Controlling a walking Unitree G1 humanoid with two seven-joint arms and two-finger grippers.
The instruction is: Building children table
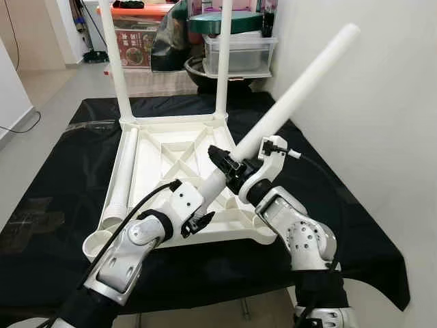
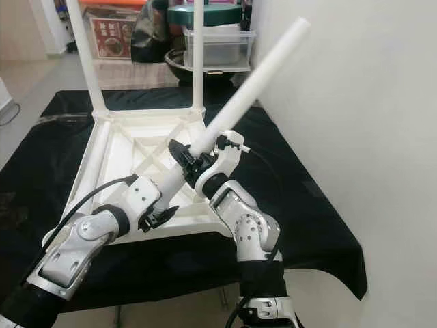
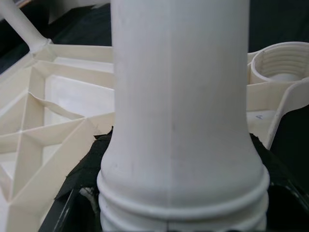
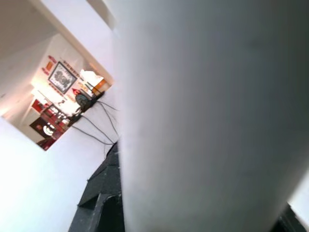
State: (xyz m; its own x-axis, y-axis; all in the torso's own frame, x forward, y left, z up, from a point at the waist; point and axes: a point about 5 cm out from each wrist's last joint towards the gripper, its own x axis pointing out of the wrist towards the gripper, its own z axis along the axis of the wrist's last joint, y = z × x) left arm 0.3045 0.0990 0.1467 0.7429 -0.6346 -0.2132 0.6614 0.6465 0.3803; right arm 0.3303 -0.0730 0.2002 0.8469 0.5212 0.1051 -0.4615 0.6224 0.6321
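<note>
Both grippers hold one white leg (image 1: 293, 87) slanted over the upturned tabletop (image 1: 179, 160).

The tabletop lies underside up on a black cloth (image 1: 61, 178), its ribs showing. Two legs (image 1: 115, 58) already stand upright in its far corners, and another lies along its left edge (image 1: 121, 179). An empty threaded socket (image 3: 281, 62) sits at the near right corner; one more is at the near left corner (image 1: 97, 244). The left gripper (image 1: 198, 220) is closed round the threaded lower end of the leg, just above the tabletop's near edge. The right gripper (image 1: 225, 162) is clamped on the leg higher up, above the tabletop's near right part. From there the leg rises toward the white wall (image 1: 369, 102) on the right.
</note>
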